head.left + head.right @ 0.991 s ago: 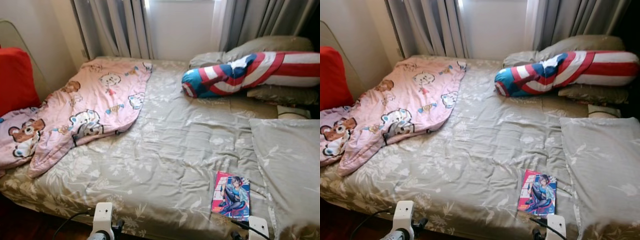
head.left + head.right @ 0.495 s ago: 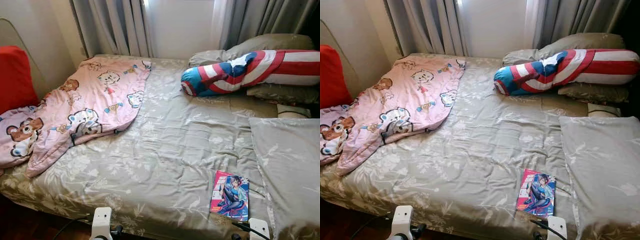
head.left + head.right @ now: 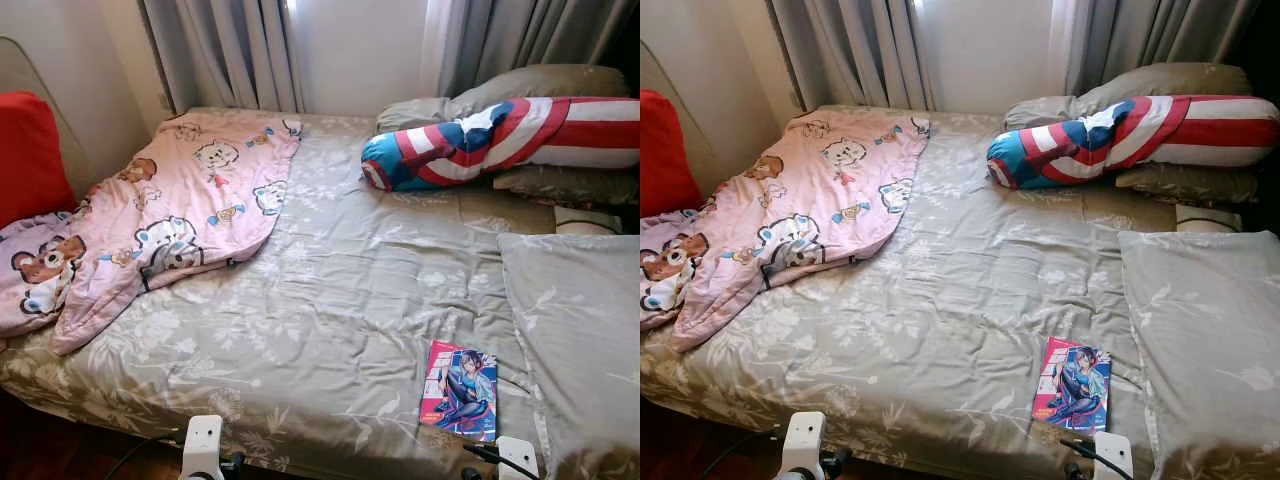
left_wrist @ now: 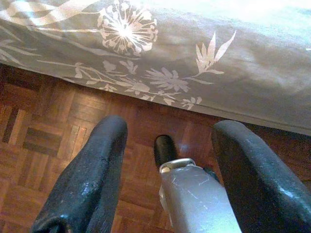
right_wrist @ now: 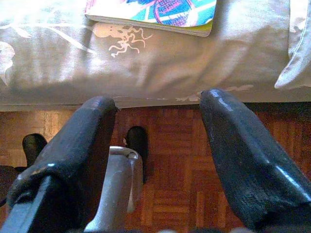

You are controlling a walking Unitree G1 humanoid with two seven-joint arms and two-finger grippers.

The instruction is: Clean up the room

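We're at the foot of the bed [image 3: 300, 330] with the comic book [image 3: 461, 389] lying flat near its edge beside the pillow [image 3: 580, 320], and our right gripper [image 5: 155, 141], jaws apart, hangs just below it, so we'd best come over the near edge.

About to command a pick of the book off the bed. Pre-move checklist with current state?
1. Book in sight, flat near the bed's front edge: ok.
2. Nothing lying on the book: ok.
3. Right end effector open, empty: ok.
4. Right end effector at the book: not ok, it is low by the bed edge over the floor.
5. Left end effector open, empty: ok.
6. Pillow apart from the book: ok.
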